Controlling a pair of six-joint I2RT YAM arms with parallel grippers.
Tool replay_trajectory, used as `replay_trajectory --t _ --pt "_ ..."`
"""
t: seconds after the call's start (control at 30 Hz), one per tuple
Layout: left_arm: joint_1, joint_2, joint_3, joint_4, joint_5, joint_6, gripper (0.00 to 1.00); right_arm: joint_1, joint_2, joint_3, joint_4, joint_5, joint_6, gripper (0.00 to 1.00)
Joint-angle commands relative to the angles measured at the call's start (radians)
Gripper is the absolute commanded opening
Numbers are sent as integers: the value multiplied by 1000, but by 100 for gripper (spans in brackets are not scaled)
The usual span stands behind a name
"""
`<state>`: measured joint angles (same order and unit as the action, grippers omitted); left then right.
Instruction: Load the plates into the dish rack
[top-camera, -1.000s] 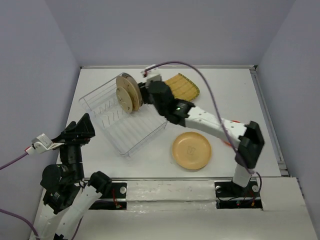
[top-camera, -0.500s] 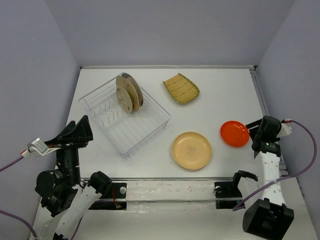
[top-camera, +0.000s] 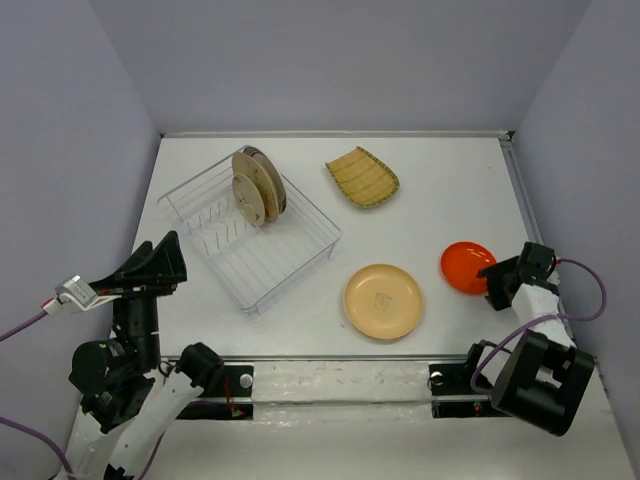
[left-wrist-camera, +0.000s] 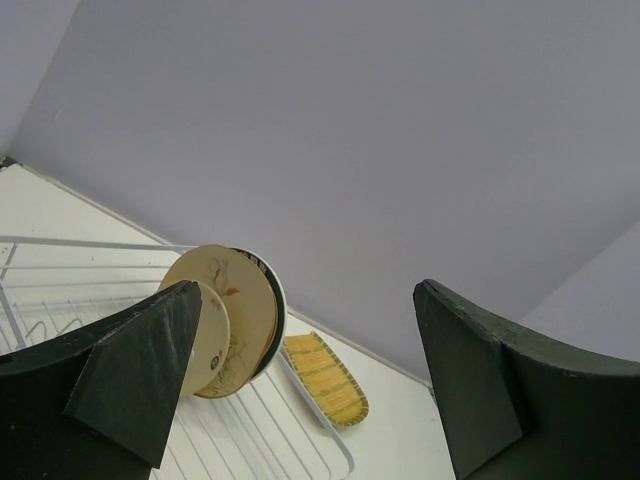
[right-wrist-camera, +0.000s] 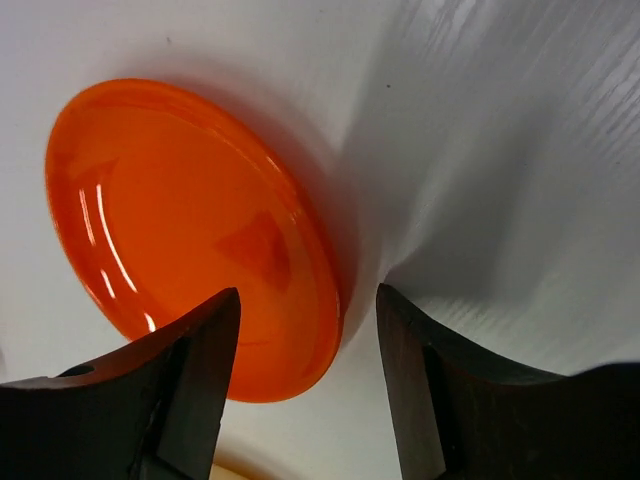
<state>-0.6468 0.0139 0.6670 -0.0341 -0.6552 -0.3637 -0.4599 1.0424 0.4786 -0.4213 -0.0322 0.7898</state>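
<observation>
The clear wire dish rack (top-camera: 276, 262) stands at the left middle with two tan plates and a white dark-rimmed plate (top-camera: 258, 186) upright in its far end; they also show in the left wrist view (left-wrist-camera: 225, 312). A yellow ribbed plate (top-camera: 362, 177) lies behind it. A tan plate (top-camera: 384, 300) lies at centre front. The orange plate (top-camera: 466, 266) lies at the right. My right gripper (top-camera: 492, 280) is open, low at the orange plate's right edge; in the right wrist view its jaws (right-wrist-camera: 310, 345) straddle the orange plate's (right-wrist-camera: 180, 220) rim. My left gripper (top-camera: 160, 263) is open and empty, raised left of the rack.
White table with a raised lip along the right edge (top-camera: 531, 220) and purple walls all round. The yellow ribbed plate (left-wrist-camera: 325, 380) lies just beyond the rack's far corner. The right arm's cable (top-camera: 580, 300) loops beside the right edge.
A second ago my right arm reached over the rack by the upright plates. It has pulled back to the right and come down at the orange plate's edge. My left arm barely moved.
</observation>
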Motion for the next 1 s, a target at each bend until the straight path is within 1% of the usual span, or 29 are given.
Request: replay_trajectory --t 0.0,0.03,0.1,0.17,0.2,0.23,0.3,0.33,0.37,0.5,0.53,0.6,0.63,0.67,0.7,0.73,0.77,0.8,0.83,0.87,0.9,0.93,0.97 --pt "-5 -81 -1 56 -12 16 99 -17 48 -87 179 -181 28 59" --pt "-5 -77 -1 56 -14 16 99 -17 59 -98 231 -199 52 54" --pt "-5 -74 -3 56 -14 19 99 -17 99 -115 271 -232 68 50" --pt "-7 -69 -3 56 -15 20 99 -17 125 -124 318 -238 81 41" --pt "-5 -66 -3 56 -15 20 99 -17 128 -133 331 -235 81 35" --pt "-5 -63 -3 54 -14 20 99 -17 125 -138 354 -227 86 24" --pt "-5 -57 -3 54 -15 22 99 -17 110 -147 365 -197 81 13" --pt "-5 -51 -3 54 -12 22 99 -17 75 -150 366 -183 75 7" --pt "-5 -48 -3 54 -12 22 99 -17 50 -152 366 -158 71 7" --pt "-4 -28 -3 54 -4 25 99 -17 -175 -158 363 -141 48 7" --pt "-4 -22 -3 54 -1 25 99 -17 -288 -150 345 -140 42 7" --pt "-1 -22 -3 54 6 25 99 6 -375 -68 303 -109 6 7" --pt "2 12 -4 56 11 28 99 45 -415 -25 262 -101 -30 7" --pt "4 20 -3 59 15 34 99 70 -418 23 245 -95 -46 7" --pt "7 26 -3 59 20 40 99 101 -415 123 225 -87 -56 7" --pt "13 40 0 56 17 46 99 184 -391 176 189 -80 -75 7" --pt "18 47 0 56 17 46 99 241 -390 228 179 -65 -84 7" --pt "24 54 2 54 19 46 99 306 -357 323 174 -14 -93 7" --pt "30 58 2 54 19 45 99 378 -335 368 171 18 -106 7" --pt "42 66 0 53 17 42 99 536 -306 412 174 66 -132 7" --pt "50 70 2 51 14 39 99 626 -230 458 171 162 -148 7" --pt "58 77 3 45 2 35 99 720 -182 551 168 222 -191 7" --pt "64 77 5 43 -3 32 99 822 -130 602 167 301 -225 7"
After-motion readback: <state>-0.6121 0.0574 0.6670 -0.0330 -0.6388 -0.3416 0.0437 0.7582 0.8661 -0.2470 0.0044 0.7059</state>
